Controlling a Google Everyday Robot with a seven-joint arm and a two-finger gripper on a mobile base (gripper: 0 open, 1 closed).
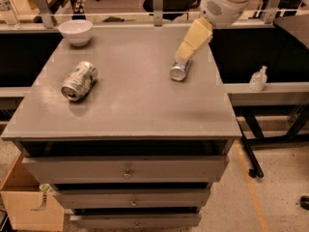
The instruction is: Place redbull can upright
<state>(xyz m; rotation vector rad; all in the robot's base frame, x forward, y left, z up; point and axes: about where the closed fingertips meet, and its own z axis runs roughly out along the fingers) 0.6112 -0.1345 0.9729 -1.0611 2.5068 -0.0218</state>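
The redbull can (178,71) lies on its side on the grey table top (130,110), right of the middle, with its silver end facing me. Its far end is hidden behind my gripper. My gripper (185,52), cream-coloured below a white wrist, comes down from the upper right and sits right over the can's far end. I cannot tell whether it touches the can.
A fatter silver can with a green-and-white label (78,80) lies on its side at the left. A white bowl (76,31) stands at the back left corner. A small pump bottle (258,79) stands on a lower ledge to the right. A cardboard box (24,202) sits on the floor at left.
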